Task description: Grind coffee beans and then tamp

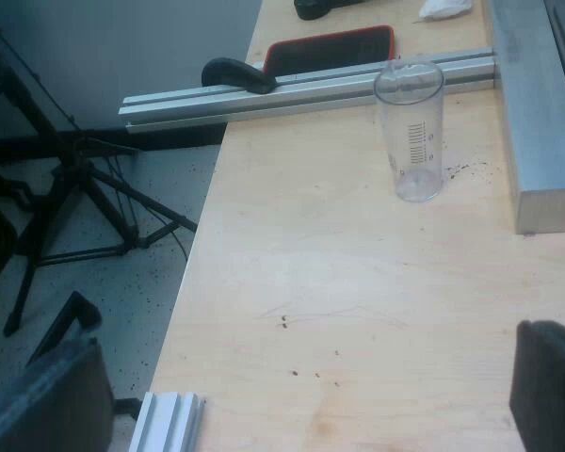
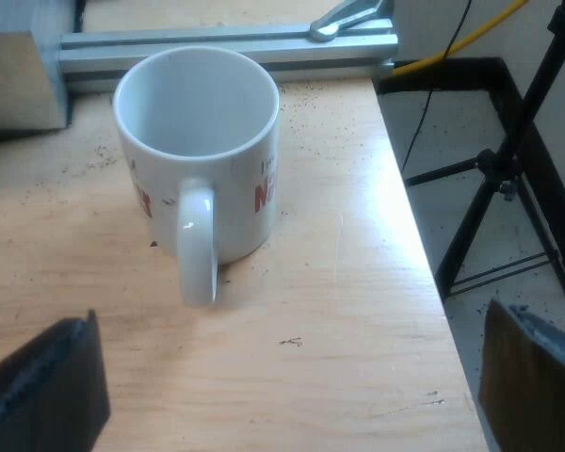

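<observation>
A clear measuring glass (image 1: 410,132) with printed marks stands upright and empty on the wooden table (image 1: 339,282), close to an aluminium rail (image 1: 301,89). My left gripper (image 1: 292,405) hovers open some way short of the glass, nothing between its fingers (image 1: 38,395). A white mug (image 2: 198,141) with red lettering stands upright and empty, its handle (image 2: 198,245) turned toward my right gripper (image 2: 287,386). That gripper is open above the table, a short way from the mug, holding nothing.
A grey metal block (image 1: 537,113) stands beside the glass, with coffee grounds scattered at its foot. Beyond the rail lies a black mat with a red edge (image 1: 330,47). Tripods (image 1: 75,188) (image 2: 508,169) stand on the floor past the table edges. A second rail (image 2: 226,47) runs behind the mug.
</observation>
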`<state>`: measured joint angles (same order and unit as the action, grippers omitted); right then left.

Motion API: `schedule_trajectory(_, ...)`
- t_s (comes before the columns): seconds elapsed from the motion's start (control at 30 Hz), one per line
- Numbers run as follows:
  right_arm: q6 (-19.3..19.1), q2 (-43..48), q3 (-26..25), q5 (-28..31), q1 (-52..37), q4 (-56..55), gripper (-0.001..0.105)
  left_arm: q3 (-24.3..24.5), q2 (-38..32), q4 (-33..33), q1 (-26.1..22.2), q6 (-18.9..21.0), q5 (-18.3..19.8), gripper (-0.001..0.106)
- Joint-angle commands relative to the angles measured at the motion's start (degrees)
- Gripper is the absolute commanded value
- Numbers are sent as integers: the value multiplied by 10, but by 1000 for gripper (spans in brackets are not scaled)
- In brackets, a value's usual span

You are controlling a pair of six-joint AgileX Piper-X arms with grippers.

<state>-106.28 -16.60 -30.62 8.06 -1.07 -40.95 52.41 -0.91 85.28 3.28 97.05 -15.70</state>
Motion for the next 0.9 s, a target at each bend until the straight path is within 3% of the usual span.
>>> schedule_trajectory(0.03,-2,0,-4,-1,1,-1,82,1,-80,-4,0,3,1,87)
schedule_trajectory(0.27,-22,0,-10,-15,14,-20,82,1,-66,8,0,3,12,87)
schedule_trajectory(0.57,-37,-18,-82,-27,134,-135,77,0,53,-5,0,3,136,87)
schedule_trajectory(0.67,-37,-21,-109,-39,174,-173,75,0,81,-39,0,3,183,87)
schedule_trajectory(0.8,-28,-20,-136,-81,222,-197,75,0,101,-91,0,16,250,82)
schedule_trajectory(0.9,-11,-20,-145,-114,242,-198,75,-1,113,-104,4,17,280,81)
